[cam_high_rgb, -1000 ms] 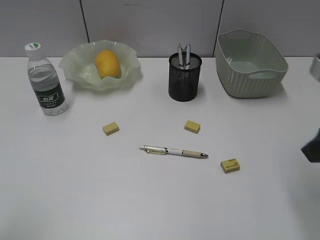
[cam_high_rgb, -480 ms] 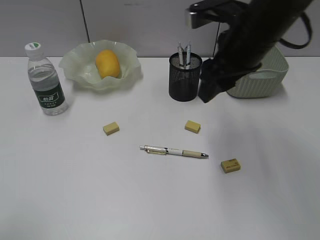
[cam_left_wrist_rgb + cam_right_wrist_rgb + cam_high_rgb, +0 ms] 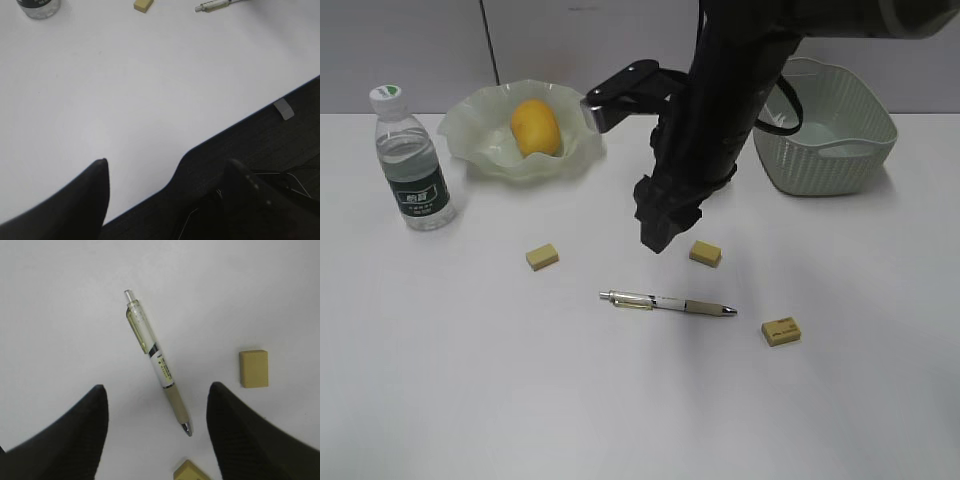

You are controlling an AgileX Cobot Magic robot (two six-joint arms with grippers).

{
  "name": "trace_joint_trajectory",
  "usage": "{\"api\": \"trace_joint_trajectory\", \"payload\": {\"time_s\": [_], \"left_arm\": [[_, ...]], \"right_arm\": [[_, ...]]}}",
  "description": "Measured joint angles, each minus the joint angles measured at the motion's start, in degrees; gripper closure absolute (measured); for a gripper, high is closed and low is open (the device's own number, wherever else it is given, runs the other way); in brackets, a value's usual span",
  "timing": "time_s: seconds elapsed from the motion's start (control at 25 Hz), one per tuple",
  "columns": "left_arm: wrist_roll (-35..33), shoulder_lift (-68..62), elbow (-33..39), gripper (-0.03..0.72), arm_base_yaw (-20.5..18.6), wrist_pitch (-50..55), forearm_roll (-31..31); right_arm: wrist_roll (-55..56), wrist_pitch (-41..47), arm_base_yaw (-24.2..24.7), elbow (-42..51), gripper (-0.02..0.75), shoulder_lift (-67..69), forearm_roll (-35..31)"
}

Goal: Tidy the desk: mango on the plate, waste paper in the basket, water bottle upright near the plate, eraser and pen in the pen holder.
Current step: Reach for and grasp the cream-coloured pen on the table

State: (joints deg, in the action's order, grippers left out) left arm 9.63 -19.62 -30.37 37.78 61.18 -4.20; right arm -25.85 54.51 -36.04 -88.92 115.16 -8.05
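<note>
A pen lies on the white desk, with three yellow erasers around it: left, middle and right. My right gripper hangs open above the desk just behind the pen. In the right wrist view the gripper frames the pen, with one eraser to the right and another at the bottom edge. The mango sits on the plate. The water bottle stands upright left of the plate. My left gripper is open and empty over the desk's front edge. The arm hides the pen holder. No waste paper shows.
The green basket stands at the back right, partly behind my right arm. The left wrist view shows the bottle's base, an eraser and the pen's end at its top, and dark floor beyond the desk edge.
My right arm has swung in from the right edge, past the basket and pen holder, and come down to the desk's middle above the pen. The objects have not moved.
</note>
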Motion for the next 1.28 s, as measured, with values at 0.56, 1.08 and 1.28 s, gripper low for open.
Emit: {"api": "trace_joint_trajectory", "payload": {"time_s": [0.56, 1.08, 1.28], "left_arm": [[0.0, 0.0, 0.0, 0.150, 0.0, 0.0, 0.0], [0.0, 0.0, 0.0, 0.150, 0.0, 0.0, 0.0], [0.0, 0.0, 0.0, 0.149, 0.0, 0.0, 0.0]], "right_arm": [[-22.9, -3.2, 0.0, -0.1, 0.243, 8.3, 0.1], [-25.8, -4.8, -0.1, -0.1, 0.243, 14.3, 2.5], [-25.9, -5.8, -0.2, -0.7, 0.254, 15.2, 2.7]]}}
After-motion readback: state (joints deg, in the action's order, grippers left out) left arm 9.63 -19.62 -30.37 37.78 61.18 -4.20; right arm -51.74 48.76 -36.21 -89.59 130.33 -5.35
